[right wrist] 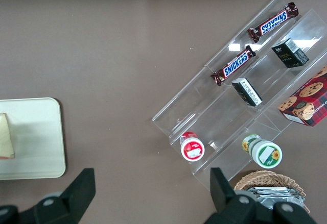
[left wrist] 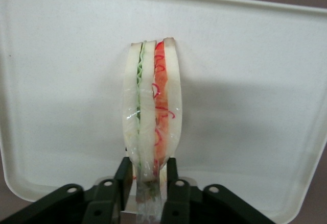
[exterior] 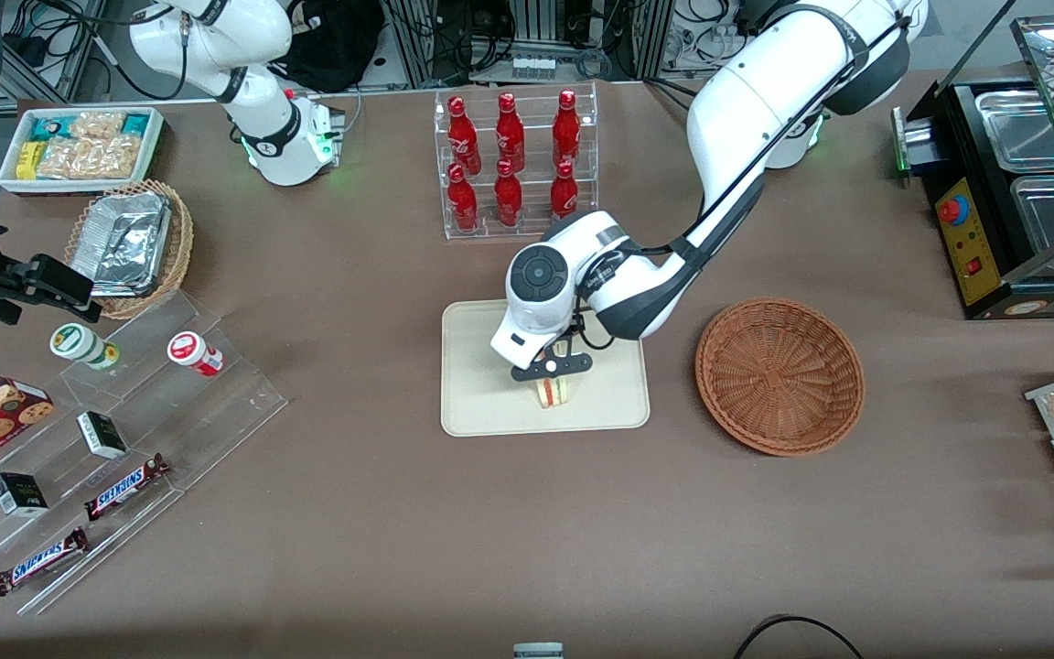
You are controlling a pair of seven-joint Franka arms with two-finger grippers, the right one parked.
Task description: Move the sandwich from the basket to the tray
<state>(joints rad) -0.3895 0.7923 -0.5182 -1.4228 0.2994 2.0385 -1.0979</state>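
Cream-beige plastic fills my wrist feed: the tray (left wrist: pixel 255 81) lies under the gripper (left wrist: pixel 146 175), whose two fingers (left wrist: pixel 122 178) are opening on either side of the sandwich's narrow end, pads clear of it. I read the sandwich as standing on edge, filling layers of green and red facing the camera. From the front, I see the gripper (exterior: pixel 551 366) over the tray (exterior: pixel 477 366), with the sandwich (exterior: pixel 549 392) at the tray surface, near its middle. The reddish-brown wicker basket (exterior: pixel 779 375) sits beside the tray, toward the working arm's end, holding nothing I can see.
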